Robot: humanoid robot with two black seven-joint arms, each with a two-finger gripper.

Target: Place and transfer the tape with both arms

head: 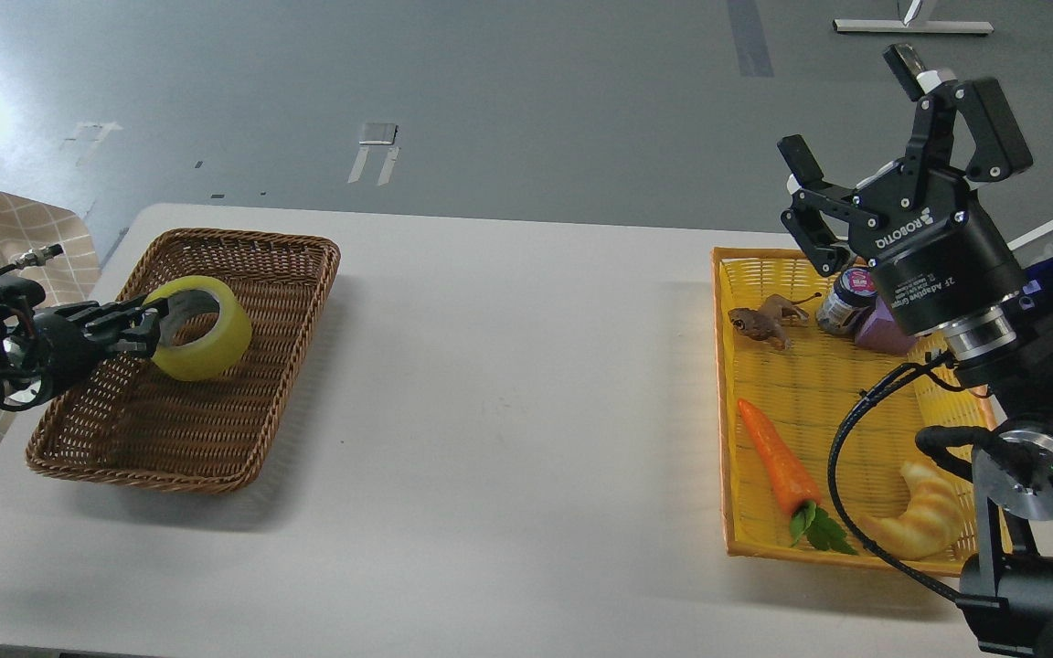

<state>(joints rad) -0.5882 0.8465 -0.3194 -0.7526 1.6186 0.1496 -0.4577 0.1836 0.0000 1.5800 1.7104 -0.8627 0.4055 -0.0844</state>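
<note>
Left gripper (150, 327) releases the tape (200, 327) in the brown basket (170, 439), frame left, probably dropping it in; right gripper (865, 137) spread wide, empty.

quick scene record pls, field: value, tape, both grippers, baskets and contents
tape: yellow roll, released in the brown wicker basket
left gripper: open at the tape, fingers by the roll wall
right gripper: open, empty, raised above the yellow basket
yellow basket contents: toy frog, small jar, carrot, croissant
surface: white table
</note>
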